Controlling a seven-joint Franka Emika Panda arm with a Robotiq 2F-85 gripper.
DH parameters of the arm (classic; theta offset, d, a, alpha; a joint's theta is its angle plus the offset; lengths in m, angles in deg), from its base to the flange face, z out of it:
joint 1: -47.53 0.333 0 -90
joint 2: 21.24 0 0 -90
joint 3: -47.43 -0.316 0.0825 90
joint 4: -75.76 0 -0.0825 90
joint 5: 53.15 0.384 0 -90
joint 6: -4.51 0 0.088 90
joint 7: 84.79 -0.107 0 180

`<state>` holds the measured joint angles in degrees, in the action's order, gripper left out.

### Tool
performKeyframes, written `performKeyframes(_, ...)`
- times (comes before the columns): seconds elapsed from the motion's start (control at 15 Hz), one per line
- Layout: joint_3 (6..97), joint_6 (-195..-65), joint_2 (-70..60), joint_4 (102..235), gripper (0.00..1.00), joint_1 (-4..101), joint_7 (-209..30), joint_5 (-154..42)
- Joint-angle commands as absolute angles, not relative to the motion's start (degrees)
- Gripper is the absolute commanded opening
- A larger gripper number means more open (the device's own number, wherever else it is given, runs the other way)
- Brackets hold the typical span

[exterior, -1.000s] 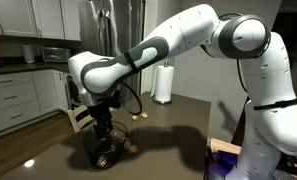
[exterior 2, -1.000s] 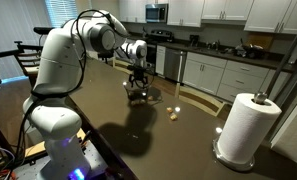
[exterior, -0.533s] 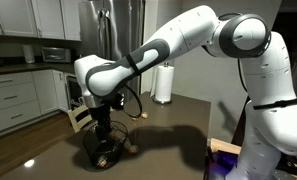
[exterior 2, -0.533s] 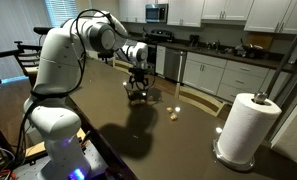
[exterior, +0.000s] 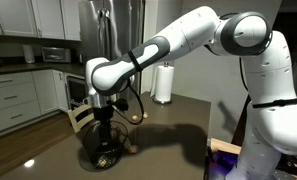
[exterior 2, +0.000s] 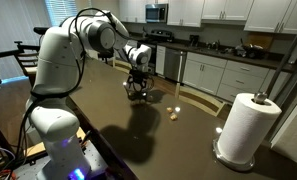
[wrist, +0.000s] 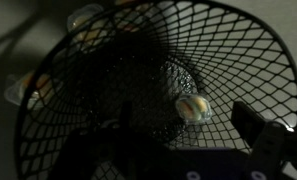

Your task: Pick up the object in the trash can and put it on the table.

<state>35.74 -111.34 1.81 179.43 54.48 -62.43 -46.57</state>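
The black wire-mesh trash can stands on the dark brown table and shows in both exterior views. In the wrist view I look down into the trash can. A small pale yellowish wrapped object lies at its bottom. My gripper is open, with its dark fingers spread wide below the trash can's rim and the object between and beyond them, untouched. In the exterior views the gripper reaches down into the top of the trash can.
A paper towel roll stands on the table, also seen at the far edge. A small pale item lies on the table near the trash can. Two more small items show through the mesh. A wooden chair back is beside the table.
The arm's wrist has shifted a little to the right over the trash can. The gripper stays open at the can's mouth; the object has not moved.
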Motion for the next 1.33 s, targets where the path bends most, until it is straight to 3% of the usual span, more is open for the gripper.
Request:
performKeyframes(0.0, 34.1, -111.6, 0.2, 181.8, 1.00, 52.7, -58.0, -42.1)
performKeyframes(1.0, 33.7, -122.0, 4.5, 183.6, 1.00, 57.6, -60.1, -48.9)
performKeyframes(1.07, 33.7, -122.2, 4.6, 183.5, 0.75, 57.4, -60.1, -48.9)
performKeyframes(1.13, 33.7, -122.4, 4.6, 183.5, 0.74, 57.3, -60.1, -49.0)
performKeyframes(1.27, 33.7, -122.6, 4.4, 183.5, 0.60, 57.1, -60.1, -48.9)
